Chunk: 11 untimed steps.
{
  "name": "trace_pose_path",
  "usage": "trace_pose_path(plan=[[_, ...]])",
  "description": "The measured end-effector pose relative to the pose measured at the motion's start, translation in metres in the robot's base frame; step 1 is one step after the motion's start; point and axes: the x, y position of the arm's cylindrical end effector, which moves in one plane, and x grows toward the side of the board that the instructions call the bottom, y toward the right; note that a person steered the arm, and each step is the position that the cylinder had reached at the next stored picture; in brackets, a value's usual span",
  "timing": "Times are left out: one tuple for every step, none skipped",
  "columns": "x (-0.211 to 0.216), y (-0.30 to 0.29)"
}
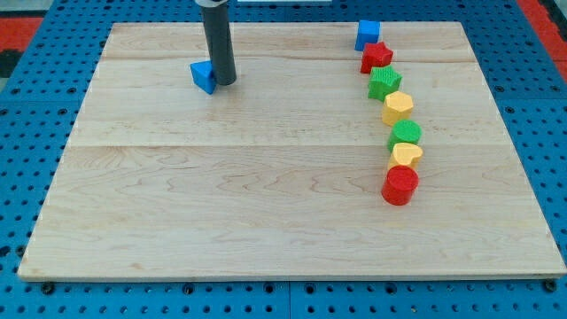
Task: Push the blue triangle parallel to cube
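The blue triangle (203,76) lies on the wooden board (266,195) at the view's upper left. My tip (225,82) rests on the board just to the right of it, touching or nearly touching its right side. The blue cube (368,35) stands near the board's top edge at the view's upper right, far to the right of the triangle and a little higher in the view.
Below the cube a curved line of blocks runs down the right side: red star (376,58), green star (384,82), yellow hexagon (398,106), green cylinder (405,135), yellow heart (407,154), red cylinder (400,185). Blue pegboard (35,115) surrounds the board.
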Motion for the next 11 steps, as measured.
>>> trace_pose_path(plan=[[0.016,-0.018],[-0.006,-0.061],[-0.042,-0.083],[-0.059,-0.139],[-0.095,-0.117],[-0.103,-0.038],[-0.105,-0.018],[-0.129,-0.089],[-0.079,-0.096],[-0.065,-0.081],[-0.068,-0.002]])
